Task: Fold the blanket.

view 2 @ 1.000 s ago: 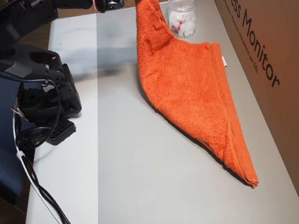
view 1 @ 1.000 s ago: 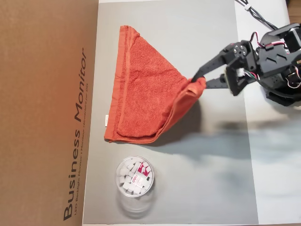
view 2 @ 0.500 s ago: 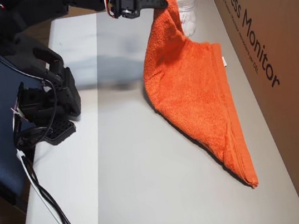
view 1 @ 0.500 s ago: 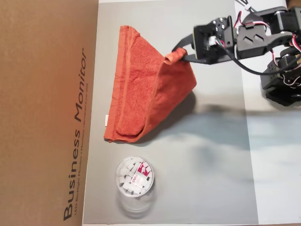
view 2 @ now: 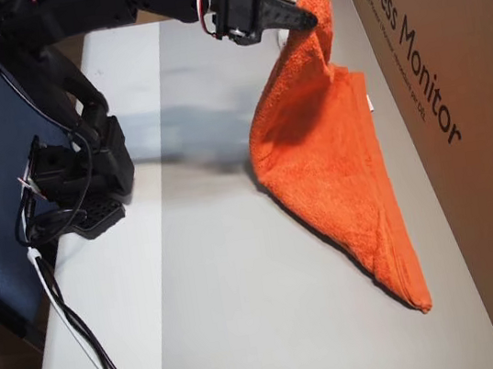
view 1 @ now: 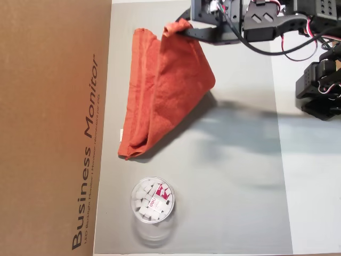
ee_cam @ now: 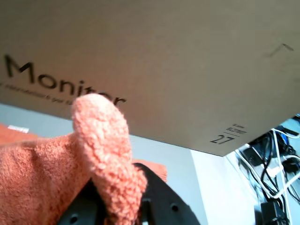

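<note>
The blanket (view 1: 165,90) is an orange-red terry towel, folded over itself on the grey mat beside the cardboard box. One corner is lifted off the mat and hangs from my gripper (view 1: 184,29), which is shut on it. The other overhead view shows the blanket (view 2: 335,153) rising like a tent to my gripper (view 2: 314,12) near the box. In the wrist view the pinched blanket corner (ee_cam: 105,150) bulges over the black jaw, with the box wall right behind it.
A large cardboard box (view 1: 53,128) marked "Business Monitor" runs along the mat's edge. A clear plastic cup (view 1: 153,201) with white pieces stands on the grey mat (view 1: 234,186). The arm's base (view 2: 80,186) sits on the white table, with cables (view 2: 85,348) trailing.
My gripper has carried the blanket corner across the mat toward the cardboard box, drawing the lifted part over the flat part. The cup has not moved.
</note>
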You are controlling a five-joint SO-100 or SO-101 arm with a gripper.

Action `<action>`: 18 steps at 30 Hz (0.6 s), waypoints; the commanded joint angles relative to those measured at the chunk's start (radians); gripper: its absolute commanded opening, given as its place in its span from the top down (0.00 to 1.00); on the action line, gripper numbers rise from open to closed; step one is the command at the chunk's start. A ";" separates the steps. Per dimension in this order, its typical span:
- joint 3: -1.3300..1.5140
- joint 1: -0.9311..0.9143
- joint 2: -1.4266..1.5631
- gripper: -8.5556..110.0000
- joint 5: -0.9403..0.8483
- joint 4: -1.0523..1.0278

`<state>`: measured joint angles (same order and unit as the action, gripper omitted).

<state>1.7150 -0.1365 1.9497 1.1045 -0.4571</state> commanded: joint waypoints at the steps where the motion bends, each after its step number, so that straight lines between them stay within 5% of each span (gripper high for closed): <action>1: -0.104 -0.038 -0.023 0.93 0.015 0.015; 18: -0.155 -0.224 -0.242 0.93 0.110 0.083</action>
<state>1.6199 -0.3467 1.7150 1.1950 -0.4280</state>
